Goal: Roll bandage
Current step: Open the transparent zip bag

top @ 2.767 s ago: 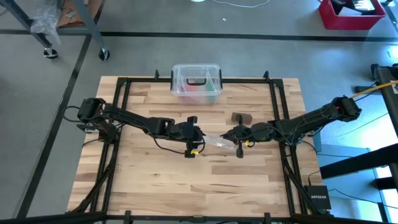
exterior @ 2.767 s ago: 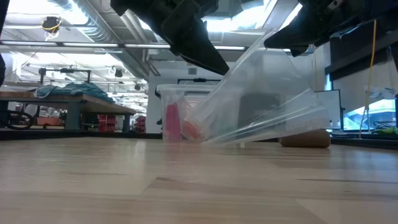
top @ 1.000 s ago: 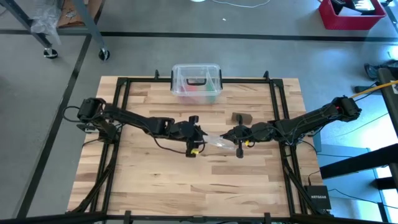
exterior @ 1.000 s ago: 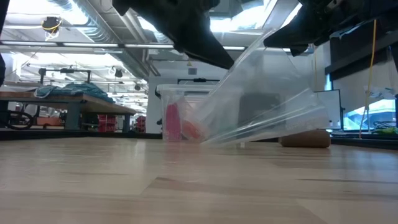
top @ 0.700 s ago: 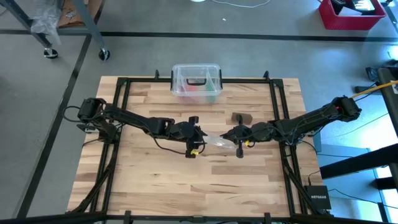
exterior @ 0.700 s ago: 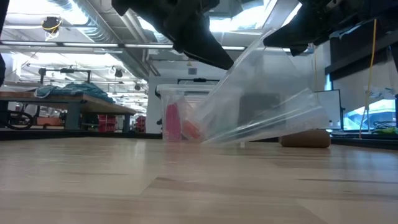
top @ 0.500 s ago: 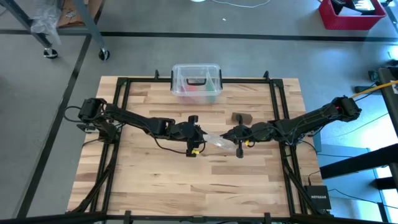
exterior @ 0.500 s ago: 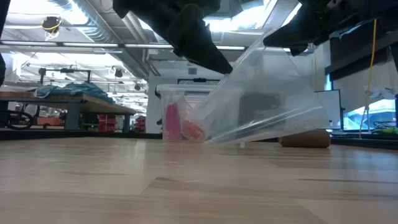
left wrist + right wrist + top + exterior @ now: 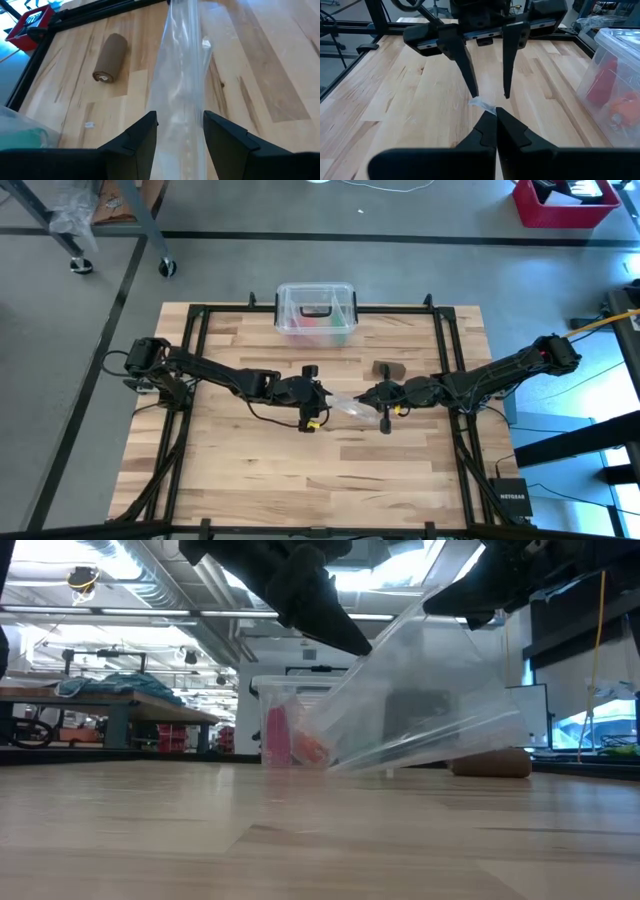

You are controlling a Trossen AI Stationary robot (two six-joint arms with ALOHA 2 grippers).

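mid-worktop (image 9: 250, 450): right tool (image 9: 495, 113), fingers pinched together on one end of a clear plastic bag (image 9: 347, 408); left tool (image 9: 180, 131), fingers apart, straddling the bag's other end. bag soft, glossy, stretched between both tools. bandage (image 9: 387, 369): small brown fabric roll, lying apart behind the right tool. clear lidded box (image 9: 316, 313) at the far edge. pale wood planks, bare toward the near edge.

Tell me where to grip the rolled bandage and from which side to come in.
Grip the bandage across the middle of its round body, coming down from above. It lies on its side on the table, so the curved flanks are free, and its spiral end should stay clear. That is a judgement.
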